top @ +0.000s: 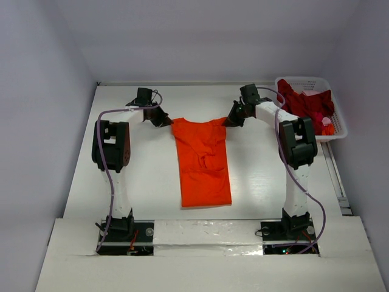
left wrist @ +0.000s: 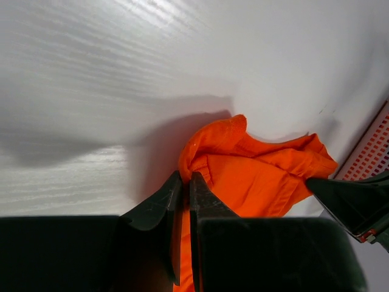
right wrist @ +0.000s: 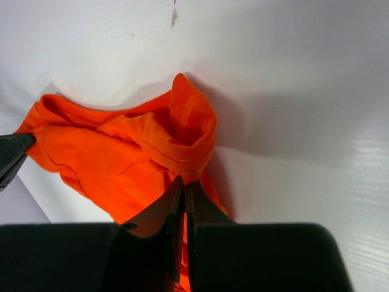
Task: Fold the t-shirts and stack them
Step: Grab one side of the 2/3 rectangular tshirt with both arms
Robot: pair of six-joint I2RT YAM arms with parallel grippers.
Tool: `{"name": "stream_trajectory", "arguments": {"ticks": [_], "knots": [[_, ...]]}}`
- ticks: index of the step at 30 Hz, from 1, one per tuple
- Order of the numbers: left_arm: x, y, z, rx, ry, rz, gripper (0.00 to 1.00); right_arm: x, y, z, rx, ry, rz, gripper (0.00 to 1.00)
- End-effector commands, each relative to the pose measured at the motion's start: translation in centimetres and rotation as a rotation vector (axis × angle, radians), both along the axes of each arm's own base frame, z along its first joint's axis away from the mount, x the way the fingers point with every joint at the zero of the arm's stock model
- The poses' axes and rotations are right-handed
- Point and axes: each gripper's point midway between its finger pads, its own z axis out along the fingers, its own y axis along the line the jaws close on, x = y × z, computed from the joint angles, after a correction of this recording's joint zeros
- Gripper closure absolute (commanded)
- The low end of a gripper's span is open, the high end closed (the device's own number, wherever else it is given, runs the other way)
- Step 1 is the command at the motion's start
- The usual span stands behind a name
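Both left gripper [left wrist: 185,177] and right gripper [right wrist: 183,182] jaws pinch orange t-shirt [top: 203,164].

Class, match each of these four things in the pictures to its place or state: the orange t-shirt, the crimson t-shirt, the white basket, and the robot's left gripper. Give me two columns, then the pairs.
Column one:
1. orange t-shirt
2. crimson t-shirt
3. white basket
4. left gripper

Column two:
a. in the far right corner of the table
b. heaped inside the white basket
c. shut on a far corner of the orange t-shirt
d. laid out lengthwise in the middle of the table

Pairs: 1-d, 2-b, 3-a, 4-c
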Motion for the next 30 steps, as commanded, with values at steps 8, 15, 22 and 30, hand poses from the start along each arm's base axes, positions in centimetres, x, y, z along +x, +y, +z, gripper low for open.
{"name": "stream_trajectory", "arguments": {"ticks": [8,15,22,30], "knots": [[-2.2,0.4,5.6,0.019,-0.068,-0.035,1.00,-2.0,1.1,7.1,0.057,-0.115,0.061,1.00],[-3.3,0.4,7.3,0.012,-0.080,-0.049,1.00,-3.4,0.8,7.1,0.061,-0.107,0.072,1.00],[-4.3,0.5,8.1,0.019,-0.079,-0.061,1.00,-5.0,0.4,7.0,0.057,-0.098,0.083,1.00],[-6.4,0.8,8.4,0.025,-0.066,-0.075,1.00,-7.1,0.0,8.3,0.074,-0.110,0.081,1.00]]}}
